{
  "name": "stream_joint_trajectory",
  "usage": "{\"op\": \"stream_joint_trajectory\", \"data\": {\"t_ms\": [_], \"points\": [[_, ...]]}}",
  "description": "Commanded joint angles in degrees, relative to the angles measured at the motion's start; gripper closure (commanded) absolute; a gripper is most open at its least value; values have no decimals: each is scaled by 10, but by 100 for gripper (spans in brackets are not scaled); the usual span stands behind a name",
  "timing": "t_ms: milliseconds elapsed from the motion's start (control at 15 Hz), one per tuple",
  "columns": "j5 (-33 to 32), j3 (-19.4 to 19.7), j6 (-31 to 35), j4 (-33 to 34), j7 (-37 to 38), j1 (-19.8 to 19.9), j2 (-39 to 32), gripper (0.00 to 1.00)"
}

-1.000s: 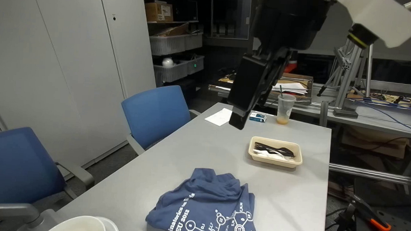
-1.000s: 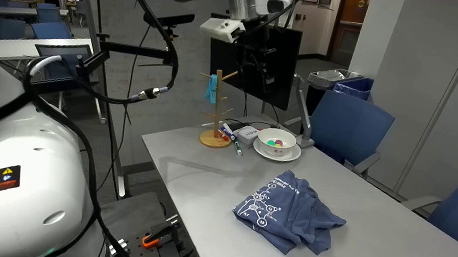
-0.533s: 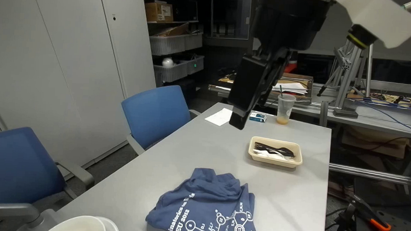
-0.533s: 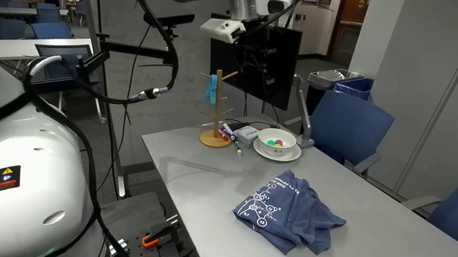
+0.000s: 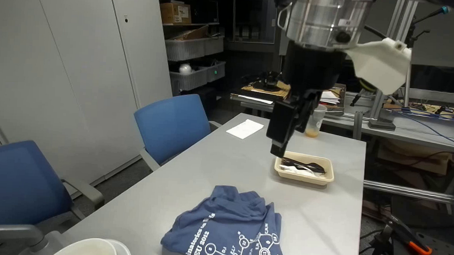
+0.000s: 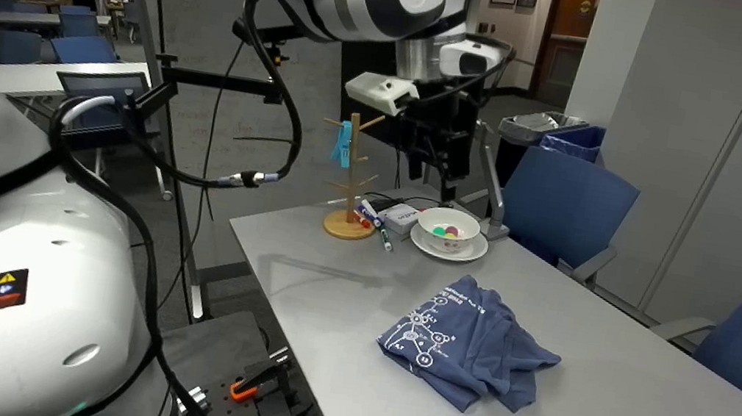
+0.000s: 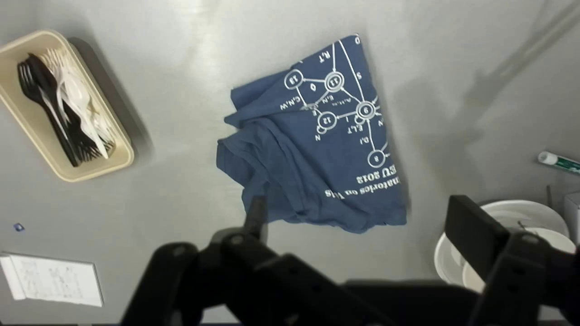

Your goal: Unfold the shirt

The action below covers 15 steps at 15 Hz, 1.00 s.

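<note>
The blue shirt (image 5: 226, 220) with white letters and line graphics lies folded and rumpled on the grey table. It shows whole in an exterior view (image 6: 468, 346) and in the wrist view (image 7: 312, 154), where loose folds bunch on its left side. My gripper (image 7: 360, 213) is open and empty, its two fingers wide apart. It hangs high above the table, pointing down, in both exterior views (image 5: 278, 151) (image 6: 447, 190), apart from the shirt. In the wrist view the left finger overlaps the shirt's lower left edge.
A beige tray (image 5: 302, 179) with black and white cutlery stands beside the shirt. A white bowl (image 6: 448, 240) sits on a plate (image 6: 421, 244). Markers (image 6: 384, 238) and a wooden stand (image 6: 349, 190) are behind. White paper (image 5: 244, 129) and a plastic cup (image 5: 313, 130) stand farther off.
My arm and gripper have moved lower, and to the right in both exterior views. The shirt has not moved.
</note>
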<state>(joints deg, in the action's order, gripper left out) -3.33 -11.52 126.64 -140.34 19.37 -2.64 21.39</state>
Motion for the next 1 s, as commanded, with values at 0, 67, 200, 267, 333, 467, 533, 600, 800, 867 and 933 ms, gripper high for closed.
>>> {"op": "stream_joint_trajectory", "data": {"t_ms": [0,67,200,267,333,467,533,600,800,867,933], "points": [[-5,9,-1,-7,1,-1,-8,0],[-8,13,-1,-12,1,1,-16,0],[-9,15,-1,-13,1,2,-25,0],[-9,15,-1,-13,1,1,-26,0],[-9,15,-1,-13,1,1,-26,0],[-5,19,15,-14,-12,0,-35,0],[-12,20,22,-11,-14,3,-45,0],[-5,25,29,-7,-23,3,-57,0],[6,44,83,12,-64,3,-108,0],[9,50,101,18,-78,3,-125,0],[7,56,121,24,-89,4,-147,0]]}}
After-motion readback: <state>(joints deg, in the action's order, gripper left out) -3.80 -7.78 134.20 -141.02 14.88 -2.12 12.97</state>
